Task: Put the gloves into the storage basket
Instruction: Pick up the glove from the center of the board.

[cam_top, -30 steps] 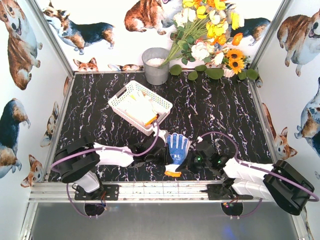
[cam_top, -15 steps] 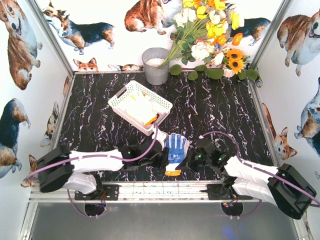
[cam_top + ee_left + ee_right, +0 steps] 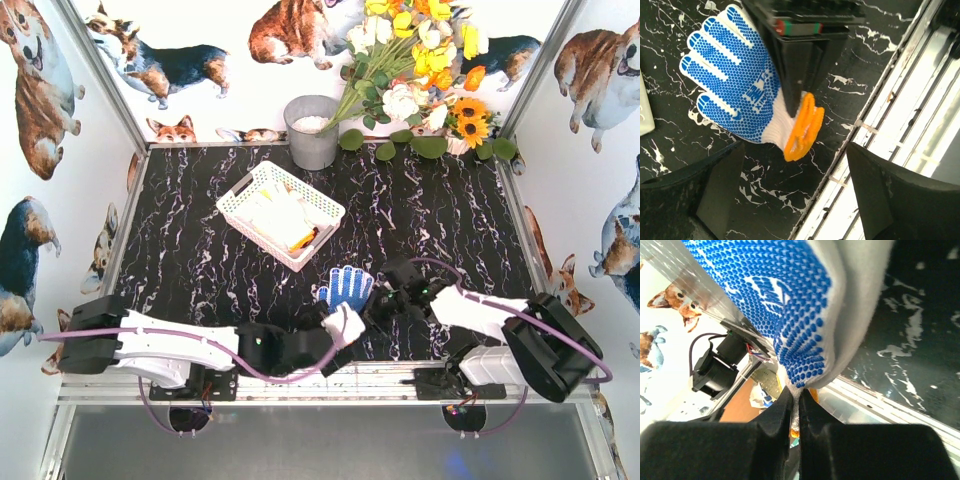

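Black marbled bench (image 3: 450, 220) carries a white lattice basket (image 3: 255, 235) toward the back left, with pale gloves (image 3: 275, 215) already lying inside it; part of the job looks done. One blue-dotted glove (image 3: 348, 288) is outside, near the front edge and close to the basket; the right end effector (image 3: 799, 397) is pressed together on it by the orange cuff (image 3: 802, 127); the left end effector (image 3: 795, 150) hovers just beside, fingers spread, holding nothing. Left to do, by my reading: carry this glove to the basket and release it; whether it hangs clear of the bench I cannot tell.
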Controlling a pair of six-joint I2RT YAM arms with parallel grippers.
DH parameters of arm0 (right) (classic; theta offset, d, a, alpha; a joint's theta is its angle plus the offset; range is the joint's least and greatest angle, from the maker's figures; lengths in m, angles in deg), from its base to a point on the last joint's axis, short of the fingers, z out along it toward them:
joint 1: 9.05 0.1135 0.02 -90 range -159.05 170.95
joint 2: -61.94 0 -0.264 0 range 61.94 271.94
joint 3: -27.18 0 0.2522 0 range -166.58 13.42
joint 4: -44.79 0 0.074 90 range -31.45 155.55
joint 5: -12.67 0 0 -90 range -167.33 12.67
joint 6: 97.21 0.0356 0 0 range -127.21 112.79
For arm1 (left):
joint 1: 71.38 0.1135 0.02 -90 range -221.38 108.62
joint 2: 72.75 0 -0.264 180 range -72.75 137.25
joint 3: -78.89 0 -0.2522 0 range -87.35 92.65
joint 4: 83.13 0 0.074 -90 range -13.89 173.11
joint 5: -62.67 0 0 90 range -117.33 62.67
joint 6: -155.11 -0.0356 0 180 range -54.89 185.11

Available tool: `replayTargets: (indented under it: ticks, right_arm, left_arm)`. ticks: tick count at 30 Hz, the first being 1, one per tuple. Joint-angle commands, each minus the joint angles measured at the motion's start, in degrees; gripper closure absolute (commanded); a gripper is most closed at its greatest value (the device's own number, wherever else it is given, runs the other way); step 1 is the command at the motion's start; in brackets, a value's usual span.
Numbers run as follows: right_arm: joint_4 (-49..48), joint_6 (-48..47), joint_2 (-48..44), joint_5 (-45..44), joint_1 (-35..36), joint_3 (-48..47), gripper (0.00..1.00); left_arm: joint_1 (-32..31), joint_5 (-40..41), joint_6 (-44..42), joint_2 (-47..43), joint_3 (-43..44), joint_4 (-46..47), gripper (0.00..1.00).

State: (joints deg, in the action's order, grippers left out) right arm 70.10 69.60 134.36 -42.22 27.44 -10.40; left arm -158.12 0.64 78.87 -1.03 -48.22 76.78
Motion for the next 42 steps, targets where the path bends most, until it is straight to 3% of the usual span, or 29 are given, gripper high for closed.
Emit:
replayTargets:
  ticks: [1,11,18,24,27,29,30,31,35,37,39,42]
  right_arm:
    - [0.71,0.00,1.82,4.76,-0.66,-4.12,1.00]
    - [-2.34,2.94,1.43,7.60,-1.64,-4.05,1.00]
    - [-4.15,4.61,0.41,8.57,-2.03,-3.08,1.00]
    - [-4.21,4.66,0.05,8.66,-2.17,-3.04,1.00]
    - [-4.94,5.22,-0.36,8.37,-2.26,-2.76,1.00]
    - [-4.98,5.72,-0.88,7.51,-2.38,-2.37,1.00]
    - [-4.64,5.78,-1.22,6.80,-2.46,-2.26,1.00]
    - [-4.14,5.77,-1.81,6.01,-2.47,-2.10,0.98]
    - [-2.99,6.72,-4.29,2.52,-2.56,-0.83,0.60]
    - [-2.74,7.01,-5.60,0.93,-2.56,-0.19,0.47]
    - [-2.27,7.16,-6.78,-0.66,-2.56,0.47,0.40]
    - [-1.37,7.50,-7.97,-3.39,-2.48,1.40,0.37]
  left_arm:
    - [-2.95,6.01,-7.25,3.43,0.77,3.34,0.22]
    - [-3.39,8.53,-12.50,9.18,-1.16,9.69,0.19]
    - [-1.69,4.87,-13.23,12.28,-1.03,10.52,0.23]
    - [-0.21,3.85,-13.34,13.70,0.45,9.25,0.62]
    - [-0.18,3.18,-12.57,13.62,1.10,8.02,0.90]
    - [-0.12,3.22,-11.63,13.40,1.05,7.57,1.00]
    - [-0.03,3.39,-10.83,13.18,0.97,7.47,1.00]
    - [0.13,3.21,-10.04,12.92,0.83,7.44,1.00]
    - [0.82,2.76,-5.87,11.78,0.90,7.07,1.00]
    - [1.16,2.88,-3.96,11.50,1.25,6.80,1.00]
    - [1.66,2.82,-2.34,11.22,1.36,6.58,1.00]
    - [2.50,2.49,0.18,10.36,1.38,6.40,1.00]
